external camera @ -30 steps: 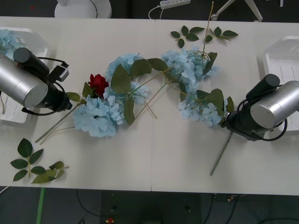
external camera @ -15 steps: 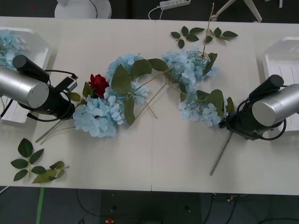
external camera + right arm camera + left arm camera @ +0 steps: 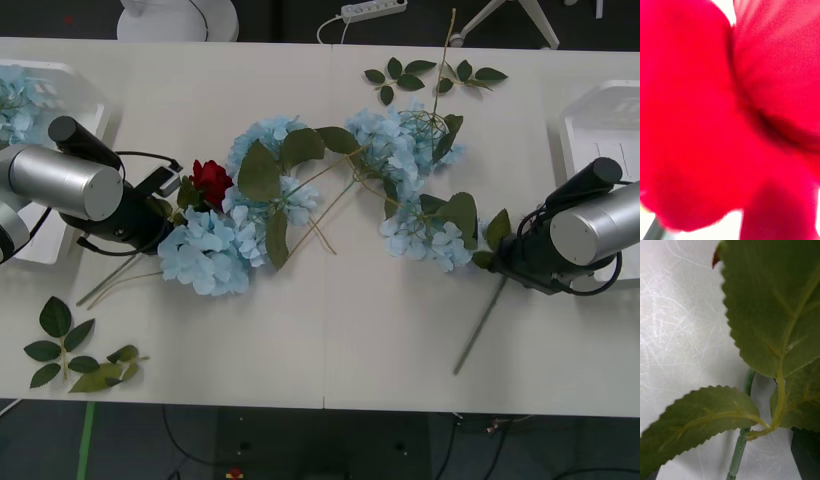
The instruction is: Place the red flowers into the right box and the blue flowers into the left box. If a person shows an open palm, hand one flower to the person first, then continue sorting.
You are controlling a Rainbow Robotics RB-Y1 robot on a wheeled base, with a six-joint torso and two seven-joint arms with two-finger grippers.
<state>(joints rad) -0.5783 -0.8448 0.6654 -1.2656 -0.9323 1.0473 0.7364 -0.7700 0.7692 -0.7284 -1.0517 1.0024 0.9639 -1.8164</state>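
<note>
**Flower sort: both arms down at roses**

Left gripper (image 3: 165,203): low over the desk (image 3: 330,330), left of centre, just beside the red rose (image 3: 211,182) on its left-edge side. In the left wrist view, a dark finger (image 3: 807,453) at one corner and a sliver of the other at the opposite corner, so spread wide. Rose stem (image 3: 738,450) and serrated green leaves (image 3: 778,307) between them, lying on the white top. Nothing gripped. Tip of a red petal (image 3: 716,258) just past the leaf.

Right gripper (image 3: 497,255): low near the desk's right edge, at the end of the blue cluster. Second red rose filling the right wrist view with blurred petals (image 3: 715,131), pressed up against the camera. Its stem (image 3: 478,325) running out from under the gripper toward the near edge. Hold on it: cannot tell.

Blue flowers (image 3: 205,250): several heads in a loose band across the desk's middle, tangled with large dark leaves. One more blue head (image 3: 12,100) lying in the left box (image 3: 85,85) at the far left corner.

Right box (image 3: 590,110): at the right edge, behind the right arm.

Loose leaf sprigs: two (image 3: 70,350) at the near left corner, two (image 3: 430,75) near the far edge.
</note>
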